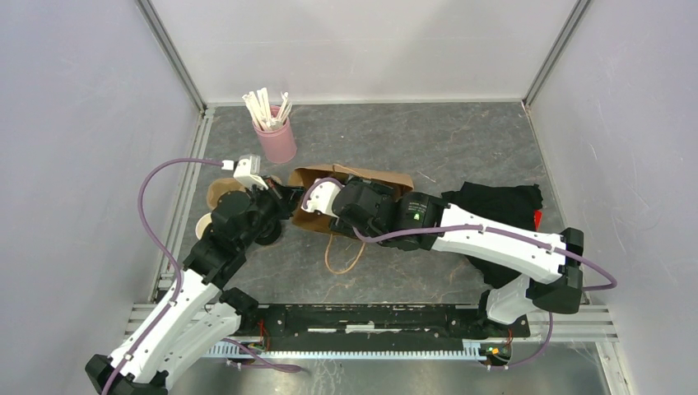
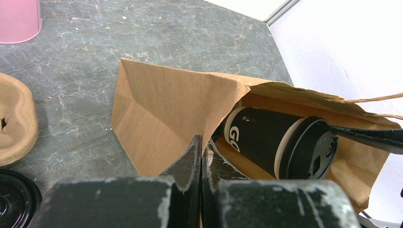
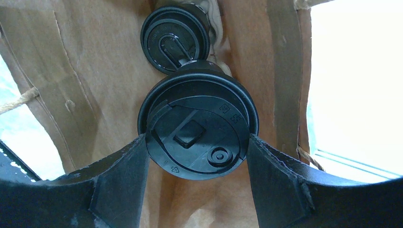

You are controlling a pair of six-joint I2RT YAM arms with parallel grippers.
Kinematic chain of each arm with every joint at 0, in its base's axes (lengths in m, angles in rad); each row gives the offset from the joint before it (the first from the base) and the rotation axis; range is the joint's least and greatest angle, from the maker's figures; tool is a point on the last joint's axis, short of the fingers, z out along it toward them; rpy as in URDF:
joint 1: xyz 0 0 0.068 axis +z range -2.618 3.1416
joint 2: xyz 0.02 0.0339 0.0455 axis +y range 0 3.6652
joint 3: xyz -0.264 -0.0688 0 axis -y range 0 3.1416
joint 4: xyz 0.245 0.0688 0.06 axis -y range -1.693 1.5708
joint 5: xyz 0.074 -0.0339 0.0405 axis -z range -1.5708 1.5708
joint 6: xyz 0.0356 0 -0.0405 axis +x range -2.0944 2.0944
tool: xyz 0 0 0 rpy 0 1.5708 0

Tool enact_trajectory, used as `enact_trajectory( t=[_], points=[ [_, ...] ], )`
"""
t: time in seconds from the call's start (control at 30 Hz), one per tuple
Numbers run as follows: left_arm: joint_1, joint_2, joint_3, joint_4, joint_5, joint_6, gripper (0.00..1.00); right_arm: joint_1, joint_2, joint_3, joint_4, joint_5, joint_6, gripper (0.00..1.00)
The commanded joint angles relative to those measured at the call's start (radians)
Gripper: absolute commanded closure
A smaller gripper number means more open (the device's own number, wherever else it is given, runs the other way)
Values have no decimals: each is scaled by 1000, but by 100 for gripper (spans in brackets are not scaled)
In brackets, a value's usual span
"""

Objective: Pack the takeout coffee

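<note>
Brown paper bag (image 2: 161, 114) stood upright, mouth edge pinched by left pincer (image 2: 202, 148). Right pincer (image 3: 197, 142) clamped coffee cup (image 3: 190, 118) by lid inside; second cup (image 3: 175, 38) behind, upper centre. Lid-only grip risked popping lid, spilling.

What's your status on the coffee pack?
Left gripper shut on paper bag edge. Right gripper inside bag, shut on coffee cup at its lid. Second cup lies deeper in. Nothing seen blocking.

Grey table (image 1: 461, 140) bears pink cup (image 1: 278, 141), brown bag (image 1: 379, 176), pulp tray (image 1: 221, 192), black cloth (image 1: 498, 202).
</note>
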Motion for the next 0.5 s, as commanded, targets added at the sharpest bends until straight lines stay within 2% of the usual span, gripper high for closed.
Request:
enact_trajectory(
  t=[0.0,0.3,0.47],
  points=[
    [-1,-2,-16,63,16,50,98,3,-6,10,-16,19,-42,100],
    [-1,-14,-17,44,26,64,98,3,13,26,-86,48,-73,100],
    [-1,-20,-23,40,29,72,98,4,-8,-55,-40,82,-112,100]
  ],
)
